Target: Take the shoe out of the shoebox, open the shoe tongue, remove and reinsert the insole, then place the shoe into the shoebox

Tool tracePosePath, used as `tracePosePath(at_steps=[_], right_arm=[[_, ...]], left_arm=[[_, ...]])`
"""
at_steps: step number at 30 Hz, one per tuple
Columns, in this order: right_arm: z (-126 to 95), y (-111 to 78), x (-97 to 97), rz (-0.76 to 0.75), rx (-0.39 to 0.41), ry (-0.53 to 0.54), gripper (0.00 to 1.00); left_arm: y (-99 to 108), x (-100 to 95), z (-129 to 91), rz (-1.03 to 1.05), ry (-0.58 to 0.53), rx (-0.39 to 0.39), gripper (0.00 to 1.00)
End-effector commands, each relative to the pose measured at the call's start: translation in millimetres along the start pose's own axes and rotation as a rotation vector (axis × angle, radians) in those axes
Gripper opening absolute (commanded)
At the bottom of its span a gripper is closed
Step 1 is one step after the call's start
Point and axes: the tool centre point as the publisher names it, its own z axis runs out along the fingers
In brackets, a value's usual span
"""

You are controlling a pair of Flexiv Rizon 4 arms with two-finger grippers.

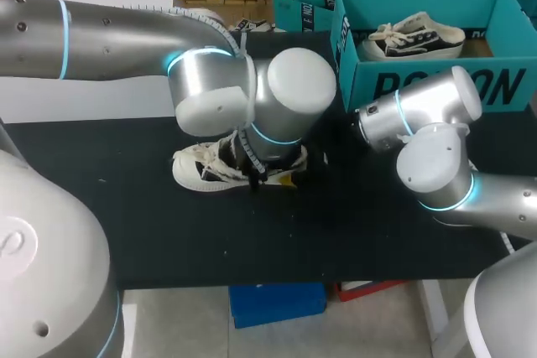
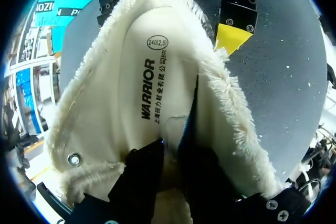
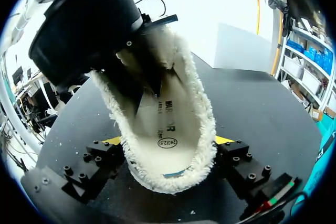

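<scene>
The shoe (image 1: 197,169) is lying at frame centre on the black table (image 1: 336,224), lower left of the teal shoebox (image 1: 436,81). The right gripper (image 3: 168,142) is open around its fleece-lined heel. The left gripper (image 2: 170,150) is sitting inside the shoe, over the insole (image 2: 152,77); I cannot tell whether it is pinching anything.

Head view: left arm (image 1: 252,98) covers shoe (image 1: 195,167) middle and left gripper (image 2: 170,153); right gripper (image 3: 168,141) partly hidden behind left arm.
</scene>
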Motion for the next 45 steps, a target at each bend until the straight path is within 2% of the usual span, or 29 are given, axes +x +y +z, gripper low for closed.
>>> tracePosePath(at_steps=[1, 9, 17, 19, 21, 28, 37, 45], right_arm=[[-1, -1.0, -2.4, 0.003, 0.001, -0.001, 0.0], [-1, -1.0, -2.4, 0.003, 0.001, -0.001, 0.0], [-1, -1.0, -2.4, 0.003, 0.001, -0.001, 0.0], [-1, -1.0, -2.4, 0.003, 0.001, -0.001, 0.0], [-1, -1.0, -2.4, 0.003, 0.001, -0.001, 0.0], [-1, -1.0, -2.4, 0.003, 0.001, -0.001, 0.0], [-1, -1.0, -2.4, 0.003, 0.001, -0.001, 0.0], [-1, -1.0, -2.4, 0.003, 0.001, -0.001, 0.0]], left_arm=[[5, 6.8, 50, -0.017, -0.085, 0.032, 0.18], [-2, -12.3, 51, -0.065, -0.089, 0.126, 0.15], [-8, -24.4, 52, -0.067, -0.088, 0.162, 0.13], [-10, -24.3, 53, -0.062, -0.092, 0.163, 0.11], [-11, -24.4, 54, -0.054, -0.087, 0.171, 0.0], [-10, -20.3, 44, -0.016, -0.013, 0.214, 0.0], [-8, -10.2, 21, 0.045, 0.178, 0.309, 0.0], [-17, -5.0, -5, 0.064, 0.224, 0.356, 0.0]])
